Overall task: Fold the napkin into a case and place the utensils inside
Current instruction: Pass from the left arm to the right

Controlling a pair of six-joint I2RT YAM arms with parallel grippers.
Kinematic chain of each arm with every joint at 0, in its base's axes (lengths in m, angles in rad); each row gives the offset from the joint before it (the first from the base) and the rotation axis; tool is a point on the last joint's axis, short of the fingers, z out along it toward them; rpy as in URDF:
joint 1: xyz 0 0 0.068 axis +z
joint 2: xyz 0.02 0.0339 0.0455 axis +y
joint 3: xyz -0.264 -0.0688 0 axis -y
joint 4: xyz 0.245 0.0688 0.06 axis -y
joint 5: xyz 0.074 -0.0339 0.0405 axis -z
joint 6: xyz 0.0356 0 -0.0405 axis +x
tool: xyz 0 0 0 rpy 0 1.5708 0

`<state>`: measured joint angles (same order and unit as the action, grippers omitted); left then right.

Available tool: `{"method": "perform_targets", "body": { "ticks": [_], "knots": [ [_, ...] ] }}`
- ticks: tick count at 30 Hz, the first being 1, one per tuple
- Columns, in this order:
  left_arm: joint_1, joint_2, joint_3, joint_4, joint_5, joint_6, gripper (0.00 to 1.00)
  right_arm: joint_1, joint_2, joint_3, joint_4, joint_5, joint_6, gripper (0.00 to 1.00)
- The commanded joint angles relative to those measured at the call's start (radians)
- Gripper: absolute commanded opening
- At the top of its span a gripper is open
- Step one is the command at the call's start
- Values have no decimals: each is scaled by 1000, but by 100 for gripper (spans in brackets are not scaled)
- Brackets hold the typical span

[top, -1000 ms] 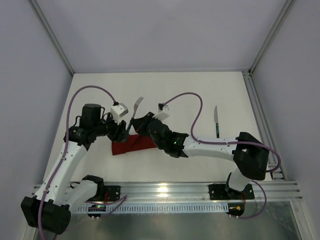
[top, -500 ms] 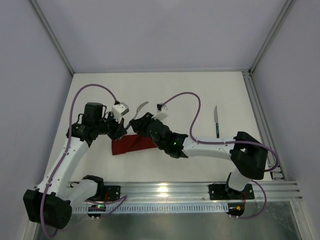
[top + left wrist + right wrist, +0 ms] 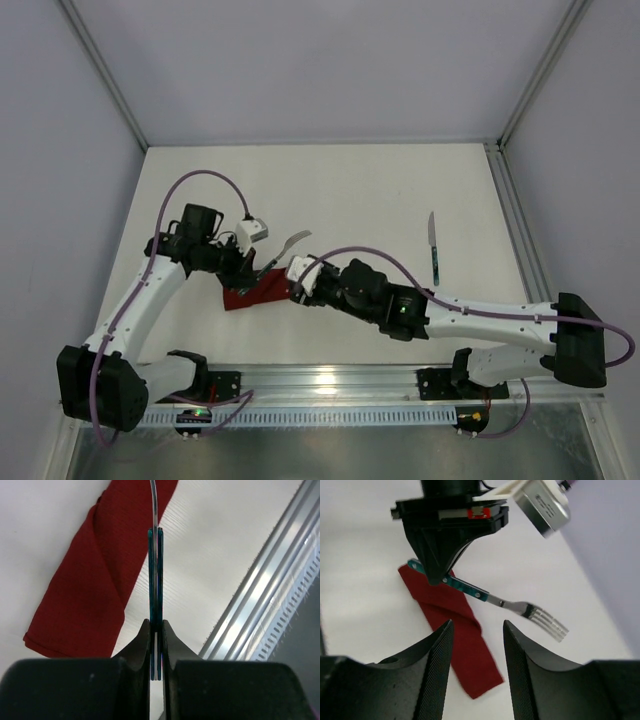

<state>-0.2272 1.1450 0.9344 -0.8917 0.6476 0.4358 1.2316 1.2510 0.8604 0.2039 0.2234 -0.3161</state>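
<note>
Left gripper clenched on the fork handle above the case; right gripper released nearby

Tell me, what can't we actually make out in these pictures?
- Left wrist view: the fork is edge-on, its prongs cut off by the top edge.
- Top view: the right hand covers the case's right end; the knife is too small for detail.
- No view shows the case's opening.

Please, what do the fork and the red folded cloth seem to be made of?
The fork: likely metal head, shiny silver with glints; handle teal, glossy, perhaps plastic. The red cloth: woven fabric, matte, with fine ribbed texture and soft folds.
</note>
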Motion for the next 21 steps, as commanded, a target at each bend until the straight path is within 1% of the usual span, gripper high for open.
{"method": "perform_targets", "body": {
  "ticks": [1,2,5,6,11,16,19,20,21],
  "knots": [
    [-3,13,75,-165,109,135,0,12,-7,-29,-69,-102,-593,49],
    [-3,19,86,-186,112,152,0,12,4,-8,-81,-128,-704,49],
    [-3,36,93,-246,132,196,0,12,74,73,-167,-151,-831,49],
    [-4,47,93,-257,144,213,0,12,108,89,-184,-153,-853,49],
    [-4,70,90,-300,168,248,0,12,186,130,-159,-168,-937,49],
    [-6,79,90,-300,175,254,0,9,254,154,-143,-168,-942,48],
    [-6,76,89,-299,173,254,0,6,284,163,-132,-145,-942,42],
    [-6,71,87,-296,169,251,0,5,298,164,-123,-142,-937,36],
    [-6,70,86,-288,167,250,0,3,303,164,-115,-144,-933,33]
  ]
}}
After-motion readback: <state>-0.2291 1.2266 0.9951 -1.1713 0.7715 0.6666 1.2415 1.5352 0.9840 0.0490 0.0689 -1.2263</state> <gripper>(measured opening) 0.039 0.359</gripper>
